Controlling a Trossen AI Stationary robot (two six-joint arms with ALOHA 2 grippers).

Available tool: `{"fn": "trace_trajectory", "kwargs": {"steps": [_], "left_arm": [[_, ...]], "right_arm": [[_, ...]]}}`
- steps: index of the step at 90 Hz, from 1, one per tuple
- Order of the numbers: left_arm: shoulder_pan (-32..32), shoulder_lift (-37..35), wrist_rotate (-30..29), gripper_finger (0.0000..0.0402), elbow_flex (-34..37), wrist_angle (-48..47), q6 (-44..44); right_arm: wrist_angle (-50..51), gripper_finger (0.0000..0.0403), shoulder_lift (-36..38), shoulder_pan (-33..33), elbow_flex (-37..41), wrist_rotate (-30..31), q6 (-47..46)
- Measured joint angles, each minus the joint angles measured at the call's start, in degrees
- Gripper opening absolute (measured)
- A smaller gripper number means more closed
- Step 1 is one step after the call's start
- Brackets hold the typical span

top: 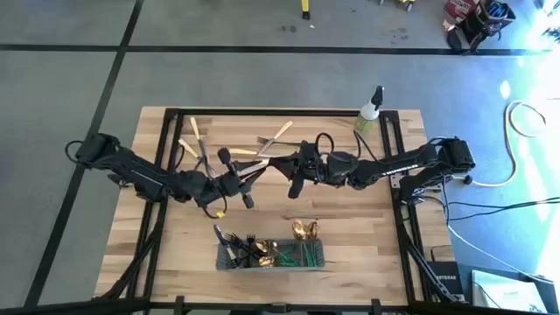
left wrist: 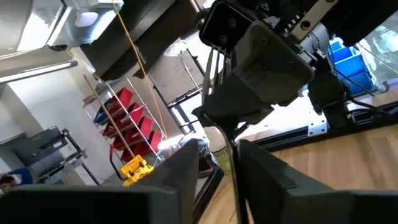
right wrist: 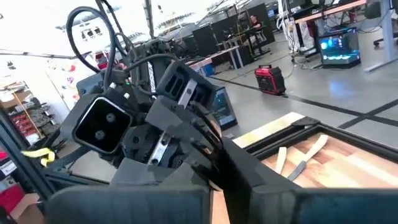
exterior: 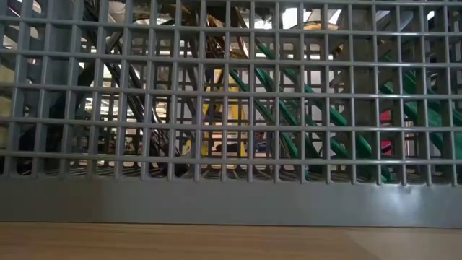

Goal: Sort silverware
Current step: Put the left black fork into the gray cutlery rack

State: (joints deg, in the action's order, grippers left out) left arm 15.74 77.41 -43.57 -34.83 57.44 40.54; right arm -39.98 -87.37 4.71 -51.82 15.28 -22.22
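Right up against the low camera you've got the grey mesh caddy (exterior: 231, 202), sitting at the near edge of the table (top: 367, 245), and it blocks pretty much everything behind it in that view. From above you can see some silverware already in the caddy (top: 302, 230). The loose pieces (top: 197, 131) are scattered at the far side of the table, well apart from it.

Both arms meet over the middle. The left gripper (left wrist: 217, 180) is a little open, and a thin dark stem (left wrist: 231, 155) runs through the gap close to one finger. It's likely a utensil, but I don't see it pinched. The right gripper (top: 295, 175) is just beside the left one, and honestly I can't tell whether it's holding anything.

Handling-wise, I'd guess these pieces are light, stiff and slick, so they'll probably pivot or slide if you grab them near one end. I'd take hold across the handle near the balance point and squeeze square-on. The polished gold ones look the slipperiest. Lying flat on the wood, they'll be fiddly to get under.
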Motion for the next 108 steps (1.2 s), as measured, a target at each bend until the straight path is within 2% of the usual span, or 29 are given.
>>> {"fn": "trace_trajectory", "kwargs": {"steps": [26,41,49,64,75,88,108], "left_arm": [[2.23,-4.83,-0.37,0.0222,-0.09,0.52,-1.45],[5.83,-8.88,-1.65,0.0249,-0.09,0.08,-2.61],[8.72,-11.85,-4.65,0.025,-0.09,0.16,-1.16],[13.63,-18.06,-11.74,0.0251,-0.02,-4.02,-0.07],[14.87,-23.26,-13.42,0.0251,1.47,-11.09,-7.14],[15.02,-29.32,-13.83,0.0251,3.62,-19.65,-16.2],[15.04,-37.4,-16.85,0.0251,9.09,-21.87,-20.94]], "right_arm": [[0.23,0.0,1.05,-0.66,0.01,0.16,1.99],[0.02,0.0,1.05,-1.85,0.01,-1.28,2.19],[2.08,0.0,1.05,-2.13,-1.12,-3.01,2.21],[19.99,0.0,0.86,-2.01,-11.49,-5.81,5.1],[31.79,0.0,-0.58,-0.22,-20.25,-6.46,8.43],[42.39,0.0,-3.15,1.6,-30.78,-10.77,10.01],[58.04,0.0,-9.06,4.52,-44.8,-15.58,10.19]]}}
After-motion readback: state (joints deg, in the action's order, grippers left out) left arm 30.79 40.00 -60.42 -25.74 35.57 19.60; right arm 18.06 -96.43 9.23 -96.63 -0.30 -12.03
